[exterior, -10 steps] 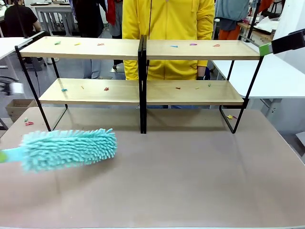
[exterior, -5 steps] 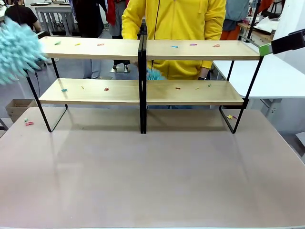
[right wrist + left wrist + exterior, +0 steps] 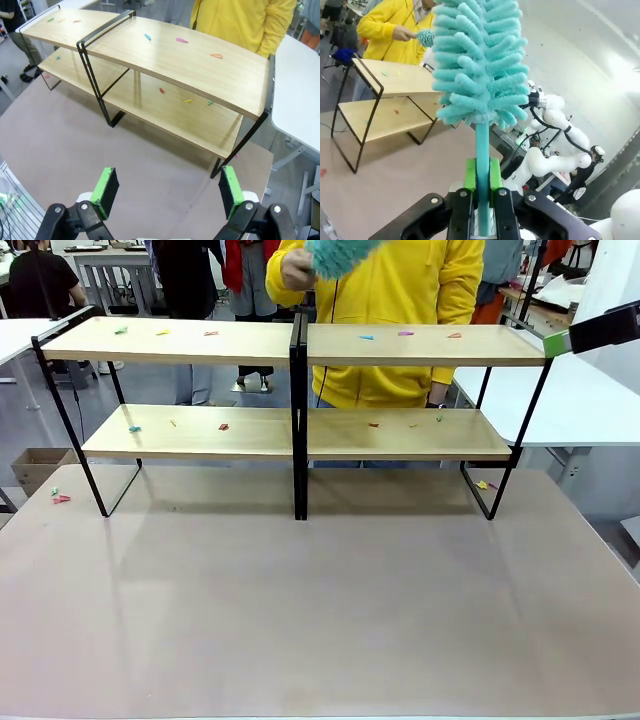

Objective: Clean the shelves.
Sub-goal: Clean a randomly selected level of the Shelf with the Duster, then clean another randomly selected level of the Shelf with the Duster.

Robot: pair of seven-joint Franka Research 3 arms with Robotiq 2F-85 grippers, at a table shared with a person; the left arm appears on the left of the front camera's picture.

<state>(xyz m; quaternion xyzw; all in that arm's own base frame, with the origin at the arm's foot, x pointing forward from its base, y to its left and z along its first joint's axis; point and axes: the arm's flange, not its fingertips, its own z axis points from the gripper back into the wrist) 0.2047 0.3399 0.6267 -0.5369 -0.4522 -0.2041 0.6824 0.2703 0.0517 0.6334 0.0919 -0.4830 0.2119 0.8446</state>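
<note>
The shelves stand across the far half of the table, four light wooden boards on two black frames side by side, with small coloured scraps on all the boards. My left gripper is shut on the handle of a teal fluffy duster, held upright away from the shelves. My right gripper hangs open over the table in front of the shelves; one of its fingers shows by the right rack's top right corner. A person in yellow holds a second teal duster above the upper boards.
Coloured scraps lie on the tabletop by the left rack's left foot and the right rack's right foot. A white table stands close on the right, and a cardboard box sits on the floor at the left.
My left gripper has swung its duster from low over the table's left side up and out of the front view. The person raised their duster from behind the shelves to above them.
</note>
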